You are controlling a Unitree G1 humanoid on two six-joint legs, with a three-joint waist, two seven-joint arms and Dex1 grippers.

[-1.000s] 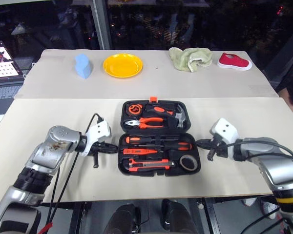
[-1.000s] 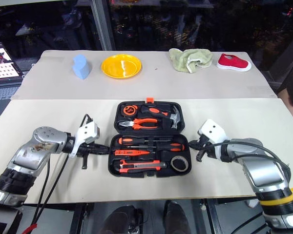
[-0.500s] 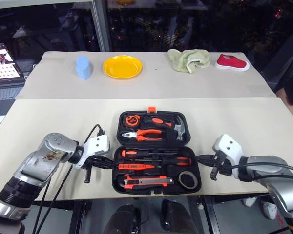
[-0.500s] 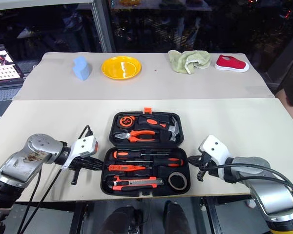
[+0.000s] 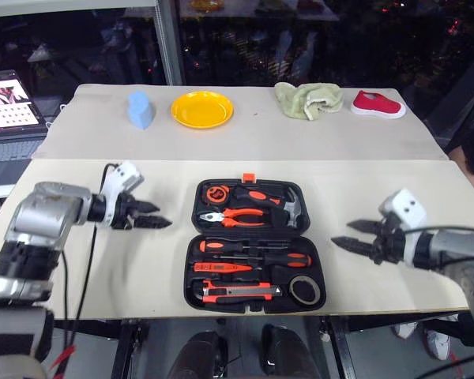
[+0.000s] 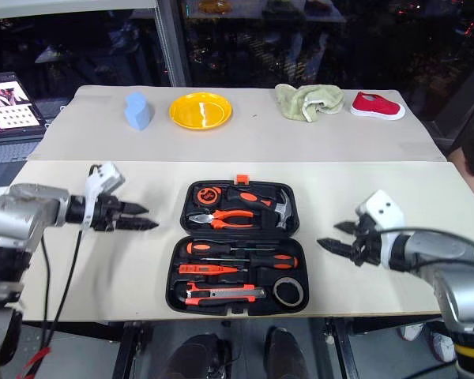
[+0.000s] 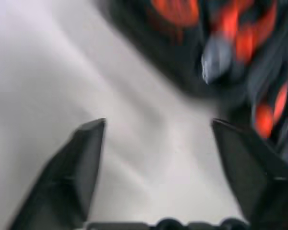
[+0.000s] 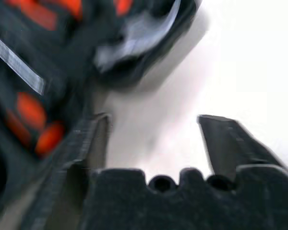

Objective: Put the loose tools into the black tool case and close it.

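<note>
The black tool case [image 5: 254,245] lies open in the middle of the near table [image 5: 79,268], with the two screwdrivers [image 5: 253,251], the red tester [image 5: 221,268] and the utility knife [image 5: 241,293] in its near half. The left gripper [image 5: 154,216] hangs left of the case, fingers apart and empty. The right gripper [image 5: 349,235] hangs right of it, also spread and holding nothing.

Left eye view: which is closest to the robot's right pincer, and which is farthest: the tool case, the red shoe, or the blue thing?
From the right pincer:
1. Black tool case, right beside it at the table's middle.
2. Red shoe, on the far table, same side.
3. Blue thing, far across on the robot's left.
</note>
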